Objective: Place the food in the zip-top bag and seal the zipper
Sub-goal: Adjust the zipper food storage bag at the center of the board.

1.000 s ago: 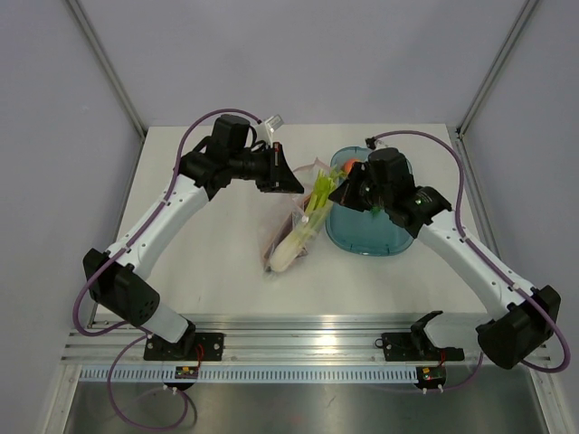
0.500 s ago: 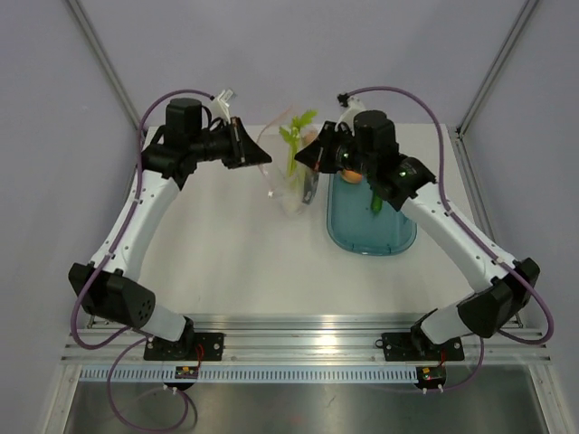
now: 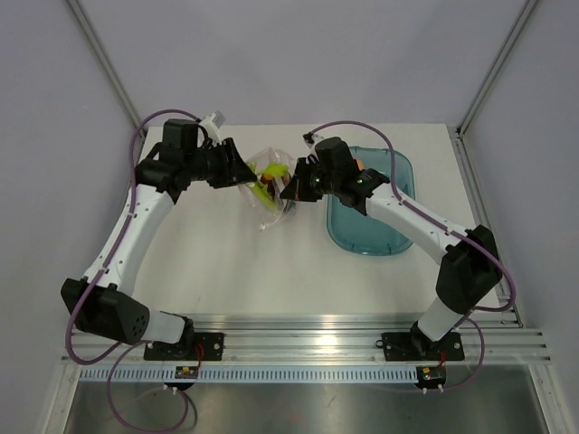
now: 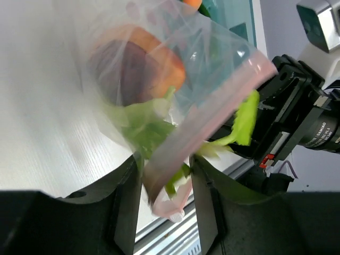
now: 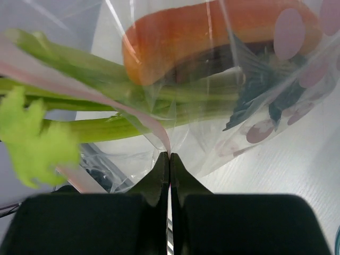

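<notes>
The clear zip-top bag [image 3: 269, 192] hangs between my two grippers, left of the teal tray. Inside it are the orange-and-red wedge [image 5: 212, 32] and light green stalks [image 5: 133, 90]. The leafy stalk tips [image 4: 241, 119] stick out past the pinkish-red zipper [image 4: 212, 114]. My right gripper [image 5: 169, 155] is shut on the bag's zipper edge [image 5: 143, 117]. My left gripper [image 4: 166, 164] has its jaws apart, with the zipper's end and a stalk lying loosely between them. Both grippers show in the top view, left [image 3: 240, 173] and right [image 3: 290, 189].
The teal oblong tray [image 3: 378, 231] lies right of the bag, under my right arm. A small orange piece [image 3: 359, 163] shows at its far end. White tabletop lies around it, with the enclosure walls left, right and behind, and a metal rail along the near edge.
The bag went from lying on the table to being lifted at the back. It now sits lower and nearer, tilted between the grippers. The right gripper moved left, off the tray.
</notes>
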{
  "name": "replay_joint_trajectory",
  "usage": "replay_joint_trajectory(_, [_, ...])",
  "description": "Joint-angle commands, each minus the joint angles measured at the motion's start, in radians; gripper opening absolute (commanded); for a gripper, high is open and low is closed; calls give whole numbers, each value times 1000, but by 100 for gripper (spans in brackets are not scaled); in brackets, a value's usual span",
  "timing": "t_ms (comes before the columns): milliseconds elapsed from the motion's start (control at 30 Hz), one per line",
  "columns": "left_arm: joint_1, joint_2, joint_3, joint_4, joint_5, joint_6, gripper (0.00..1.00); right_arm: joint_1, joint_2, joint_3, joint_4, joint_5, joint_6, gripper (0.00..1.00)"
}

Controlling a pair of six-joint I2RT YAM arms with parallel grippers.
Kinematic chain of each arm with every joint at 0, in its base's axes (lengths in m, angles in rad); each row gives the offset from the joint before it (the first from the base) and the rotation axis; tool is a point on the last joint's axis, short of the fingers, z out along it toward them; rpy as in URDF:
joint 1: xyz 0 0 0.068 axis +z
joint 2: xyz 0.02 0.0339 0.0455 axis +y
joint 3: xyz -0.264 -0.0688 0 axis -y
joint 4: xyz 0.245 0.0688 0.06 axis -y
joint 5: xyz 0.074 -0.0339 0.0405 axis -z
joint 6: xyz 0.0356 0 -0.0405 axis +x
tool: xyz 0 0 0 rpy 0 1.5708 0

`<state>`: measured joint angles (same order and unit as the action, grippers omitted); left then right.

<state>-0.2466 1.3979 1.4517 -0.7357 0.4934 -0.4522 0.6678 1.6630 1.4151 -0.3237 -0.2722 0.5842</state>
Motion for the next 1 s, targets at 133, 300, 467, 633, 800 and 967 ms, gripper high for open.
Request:
replay_joint_trajectory(133, [0,-56,55,41,-67,18,42,6,-81,64,78,27,29,0])
replay_joint_trajectory(300, [-26,-25,73,48,-56,9,41,7,-101,126,66,13,20,0])
replay_joint_trajectory(467, [-77,19,108,42,-75,3,34,6,-121,157,55,7,19,0])
replay_joint_trajectory(633, [-86,56,139,53,-105,-16,29,7,-163,151,57,-1,28,0])
replay_joint_trajectory(800, [-86,73,212,27,-128,-23,5,6,-193,156,48,-16,51,0])
replay_joint_trajectory(967, [-86,46,230,7,-128,-22,1,7,-249,134,63,-56,75,0])
